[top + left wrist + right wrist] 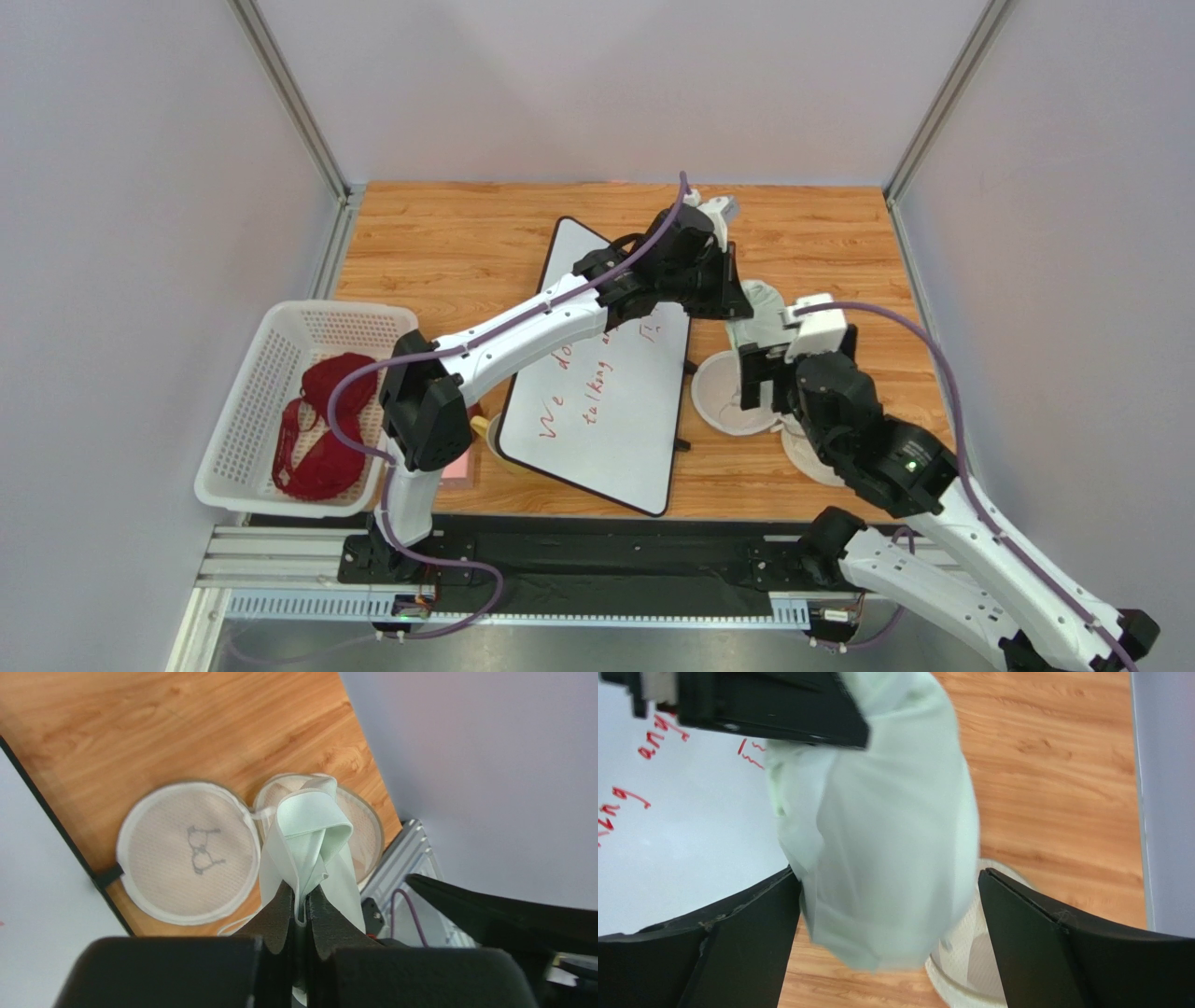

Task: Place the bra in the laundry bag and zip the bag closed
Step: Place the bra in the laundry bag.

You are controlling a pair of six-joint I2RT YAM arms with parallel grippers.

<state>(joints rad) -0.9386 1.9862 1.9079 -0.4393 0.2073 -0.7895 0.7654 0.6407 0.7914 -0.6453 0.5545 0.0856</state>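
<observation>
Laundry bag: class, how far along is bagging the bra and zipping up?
Done: the laundry bag is unzipped, its lid flat on the table. In hand: the left gripper is shut on the pale green bra, holding it up; the right gripper stands open around it. Remaining: the bra hangs from the left gripper, so loading and zipping.
</observation>
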